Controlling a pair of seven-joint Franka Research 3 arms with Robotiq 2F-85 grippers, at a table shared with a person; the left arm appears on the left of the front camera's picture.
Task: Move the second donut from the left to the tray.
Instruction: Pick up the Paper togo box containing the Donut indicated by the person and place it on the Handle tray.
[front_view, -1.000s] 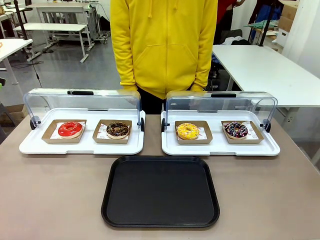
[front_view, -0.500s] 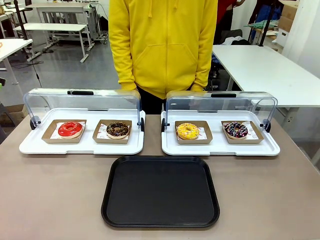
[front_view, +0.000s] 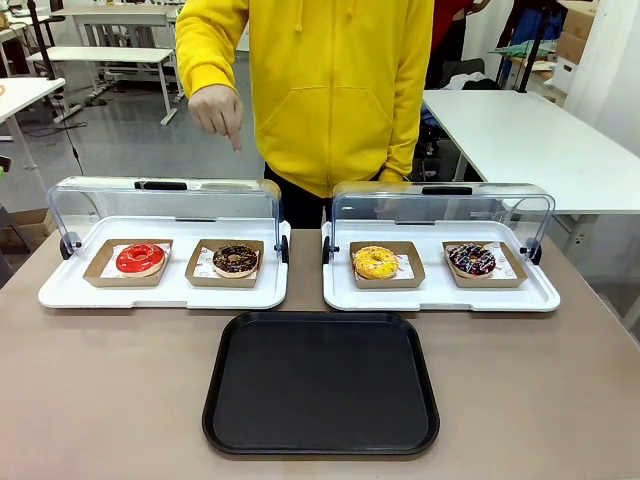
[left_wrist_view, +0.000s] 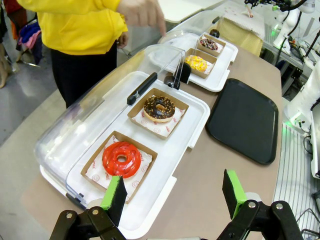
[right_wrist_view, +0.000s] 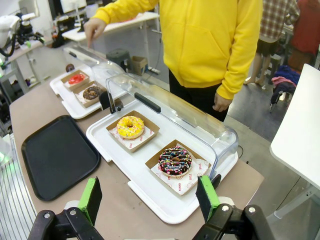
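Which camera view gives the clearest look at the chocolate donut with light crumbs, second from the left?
The left wrist view: the chocolate donut is near and large there, its light crumbs plain. The front view shows the donut whole but small. The right wrist view shows the donut far off, tiny, details lost.

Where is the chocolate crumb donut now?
Front view, left of centre: the chocolate donut sits in its cardboard holder on the left display tray, right of the red donut, behind the black tray.

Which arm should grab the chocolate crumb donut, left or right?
Left, probably: the left tool, open, faces the display tray holding the chocolate crumb donut; the right tool faces the other display tray, farther off.
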